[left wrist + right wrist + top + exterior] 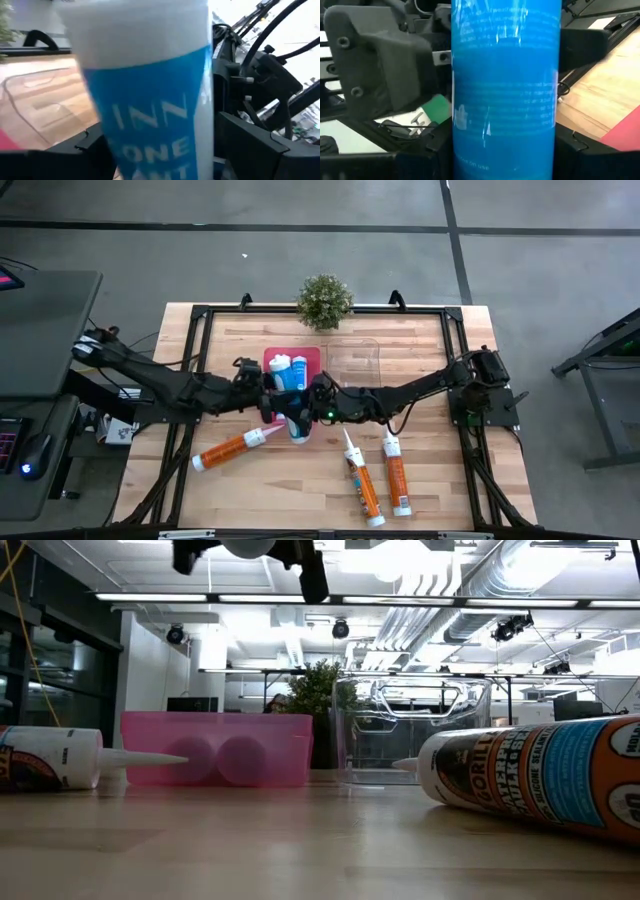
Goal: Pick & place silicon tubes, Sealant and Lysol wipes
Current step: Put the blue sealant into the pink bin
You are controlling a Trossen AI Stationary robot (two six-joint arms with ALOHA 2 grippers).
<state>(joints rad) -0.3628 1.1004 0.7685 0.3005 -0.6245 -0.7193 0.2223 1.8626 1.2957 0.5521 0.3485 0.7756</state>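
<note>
Blue tube (505, 90) fills my wrist views, upright at frame centre, right gripper clamping it, left one open beside it, pink bin (312, 360) just above

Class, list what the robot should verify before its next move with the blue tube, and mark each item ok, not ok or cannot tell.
1. Blue tube lifted off the table: ok.
2. Right pincer shut on it: ok.
3. Left pincer away from the tube: not ok, it is right beside it.
4. Room in the pink bin: cannot tell, two tubes already lie inside.
5. Clear bin empty: ok.
</note>
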